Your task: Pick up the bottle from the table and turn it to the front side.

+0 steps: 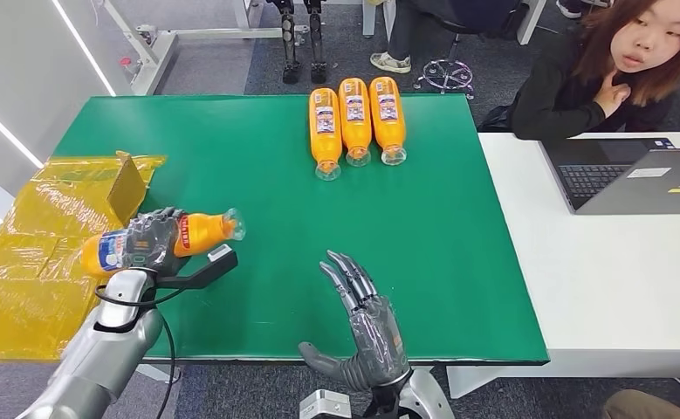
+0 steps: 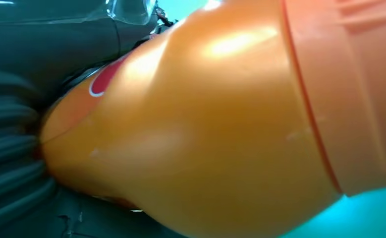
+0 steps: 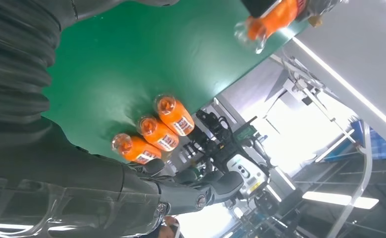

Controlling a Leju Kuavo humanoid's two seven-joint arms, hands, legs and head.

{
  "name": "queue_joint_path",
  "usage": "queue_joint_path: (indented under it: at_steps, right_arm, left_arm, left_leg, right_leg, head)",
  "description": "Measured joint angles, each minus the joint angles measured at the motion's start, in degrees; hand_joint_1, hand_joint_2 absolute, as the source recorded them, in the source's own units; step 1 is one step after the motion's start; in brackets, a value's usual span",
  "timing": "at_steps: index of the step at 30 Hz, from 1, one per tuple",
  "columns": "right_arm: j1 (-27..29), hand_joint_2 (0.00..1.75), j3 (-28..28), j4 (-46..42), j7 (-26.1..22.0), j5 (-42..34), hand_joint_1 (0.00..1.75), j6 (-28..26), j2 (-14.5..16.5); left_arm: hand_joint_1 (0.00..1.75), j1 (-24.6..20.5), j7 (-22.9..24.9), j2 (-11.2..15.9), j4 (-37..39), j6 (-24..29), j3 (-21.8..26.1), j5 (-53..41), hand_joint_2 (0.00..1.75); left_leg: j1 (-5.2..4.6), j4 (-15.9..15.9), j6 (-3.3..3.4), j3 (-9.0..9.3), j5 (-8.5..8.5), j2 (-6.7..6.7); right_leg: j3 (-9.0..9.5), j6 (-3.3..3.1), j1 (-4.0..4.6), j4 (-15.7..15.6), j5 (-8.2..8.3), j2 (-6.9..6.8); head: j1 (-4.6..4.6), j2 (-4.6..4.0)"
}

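Bottle [image 1: 157, 242], orange, lying sideways in the left hand [image 1: 148, 240], lifted off the green bench [image 1: 231, 148] near its left front corner, cap end pointing toward the middle. Label partly showing beyond the fingers; whether the front side is facing up I cannot tell.

Risk, as I am judging it: the bottle's skin is looking smooth and glossy in the left wrist view, so rolling it round could be letting it slide through the grip and drop onto the bench or off the near edge. Fingers are also covering much of the label, which could be hiding the side being checked.

Left hand: clenching round the bottle's middle, fingers wrapping it closely.

Right hand [image 1: 364, 327]: released, fingers spreading apart and holding nothing, hovering over the bench's front edge, well apart from the bottle.

Other items: three bottles [image 1: 354, 122] lying side by side at the far edge; yellow-taped cardboard box at the left end of the bench; laptop [image 1: 633, 179] on the white bench; person [image 1: 598, 70] sitting behind it.
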Motion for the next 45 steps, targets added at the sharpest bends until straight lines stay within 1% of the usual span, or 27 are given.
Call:
queue_joint_path:
  at_steps: [6, 9, 13, 17, 18, 21, 22, 34, 43, 45]
  right_arm:
    - [0.85, 1.75, 0.56, 0.39, -0.01, -0.12, 0.00, -0.74, -1.01]
    - [1.39, 1.75, 0.62, 0.39, 0.01, -0.22, 0.00, -0.90, -1.46]
    - [1.69, 1.75, 0.68, 0.39, 0.07, -0.29, 0.00, -0.95, -1.77]
    - [1.73, 1.75, 0.69, 0.38, 0.34, -0.29, 0.00, -0.73, -1.80]
    - [1.73, 1.75, 0.69, 0.38, 0.41, -0.29, 0.00, -0.67, -1.80]
    - [1.73, 1.75, 0.69, 0.36, 0.54, -0.27, 0.00, -0.51, -1.80]
    - [1.73, 1.75, 0.69, 0.33, 0.58, -0.27, 0.00, -0.47, -1.80]
    - [1.66, 1.75, 0.61, -0.02, 1.19, -0.29, 0.00, 0.81, -1.79]
    - [1.70, 1.75, 0.57, 0.06, -0.16, -1.26, 0.00, 1.42, -1.80]
    - [1.70, 1.75, 0.55, 0.17, -0.34, -1.26, 0.00, 1.39, -1.80]
  left_arm:
    - [1.44, -1.38, 3.92, 3.28, 5.79, -0.55, 0.02, -2.79, 1.75]
    - [1.40, -1.70, 5.78, 4.37, 7.59, -1.21, 0.17, -3.52, 1.75]
    - [1.37, -2.32, 7.68, 5.23, 9.57, -2.86, 0.70, -4.40, 1.75]
    - [1.32, -3.00, 8.34, 5.47, 10.80, -4.31, 1.06, -4.65, 1.75]
    - [1.19, -3.21, 8.46, 5.50, 11.05, -4.62, 1.07, -4.70, 1.75]
    - [0.20, -3.92, 8.87, 5.53, 11.76, -5.68, 1.07, -4.85, 1.75]
    - [0.00, -4.12, 9.02, 5.53, 11.95, -5.98, 1.07, -4.87, 1.75]
    - [0.00, -5.08, 10.47, 5.54, 12.72, -6.76, 1.07, -4.90, 1.75]
    - [0.00, -4.96, 11.17, 5.73, 12.98, -6.35, 1.07, -4.85, 1.75]
    - [0.00, -4.85, 11.12, 5.75, 13.00, -5.59, 1.07, -4.82, 1.75]
  left_leg:
    - [0.00, -0.02, -0.03, -0.03, -0.02, 0.00]
    - [0.00, -0.02, -0.06, -0.03, -0.04, 0.01]
    - [0.00, -0.01, -0.06, -0.03, -0.04, 0.00]
    - [0.00, -0.01, -0.06, -0.03, -0.03, 0.00]
    - [0.00, -0.01, -0.07, -0.03, -0.03, 0.00]
    - [0.00, -0.02, -0.07, -0.04, -0.03, 0.00]
    - [0.00, -0.02, -0.07, -0.04, -0.03, 0.00]
    - [0.00, -0.02, -0.07, -0.04, -0.03, 0.00]
    - [0.00, -0.02, -0.07, -0.05, -0.03, -0.01]
    - [0.00, -0.02, -0.07, -0.05, -0.03, -0.01]
  right_leg:
    - [-0.03, -0.01, 0.00, 0.00, -0.01, 0.01]
    - [-0.05, -0.01, -0.01, 0.00, -0.01, 0.03]
    - [-0.05, -0.01, -0.01, 0.00, 0.00, 0.02]
    - [-0.06, -0.01, 0.00, 0.00, 0.00, 0.02]
    - [-0.06, -0.01, 0.00, 0.00, 0.00, 0.02]
    - [-0.06, -0.01, 0.00, 0.00, 0.00, 0.02]
    - [-0.06, -0.01, 0.00, 0.00, 0.00, 0.02]
    - [-0.05, -0.01, -0.01, 0.01, 0.00, 0.02]
    - [-0.05, -0.01, -0.01, 0.02, 0.00, 0.01]
    - [-0.05, -0.01, -0.01, 0.02, 0.00, 0.01]
  head:
    - [0.00, 0.01]
    - [0.01, 0.00]
    - [0.01, 0.00]
    - [0.02, 0.00]
    - [0.02, 0.00]
    - [0.02, 0.00]
    - [0.02, 0.00]
    - [0.02, 0.01]
    - [0.02, 0.01]
    - [0.02, 0.01]
